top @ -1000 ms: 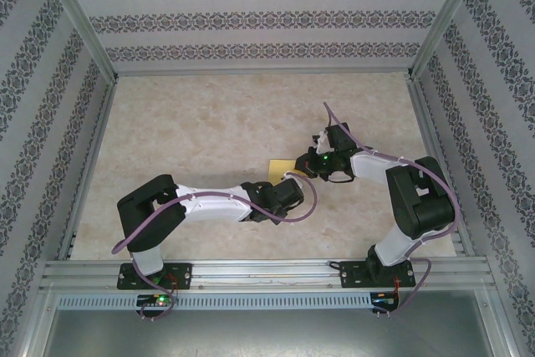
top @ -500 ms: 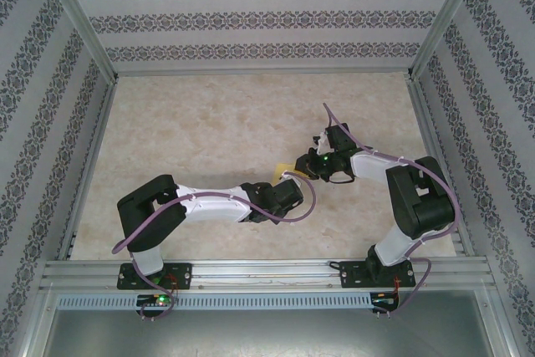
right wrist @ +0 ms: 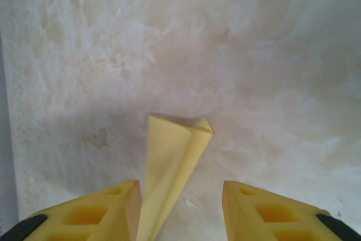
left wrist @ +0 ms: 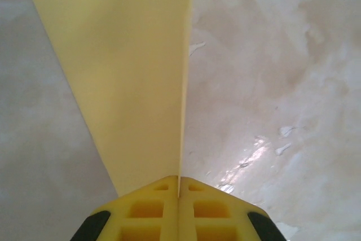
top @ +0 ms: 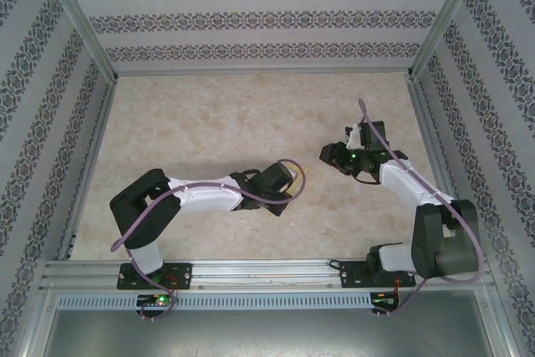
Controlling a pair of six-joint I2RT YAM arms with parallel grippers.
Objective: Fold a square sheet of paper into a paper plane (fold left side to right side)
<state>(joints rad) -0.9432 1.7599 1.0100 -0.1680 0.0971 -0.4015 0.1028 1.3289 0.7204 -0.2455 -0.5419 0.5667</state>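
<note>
The folded yellow paper (left wrist: 130, 71) juts out from the left end effector (left wrist: 179, 187), which is clamped on it. Near the left one, the right end effector (right wrist: 179, 190) has its jaws apart and holds nothing. This looks mid-fold, and the next move probably calls for regripping the paper and pressing the crease.

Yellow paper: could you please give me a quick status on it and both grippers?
Left gripper shut on the folded yellow paper. Right gripper open, paper beyond its fingers, unclamped. Nothing in the way.

Marbled table (top: 209, 123) enclosed by patterned walls (top: 251, 18)
</note>
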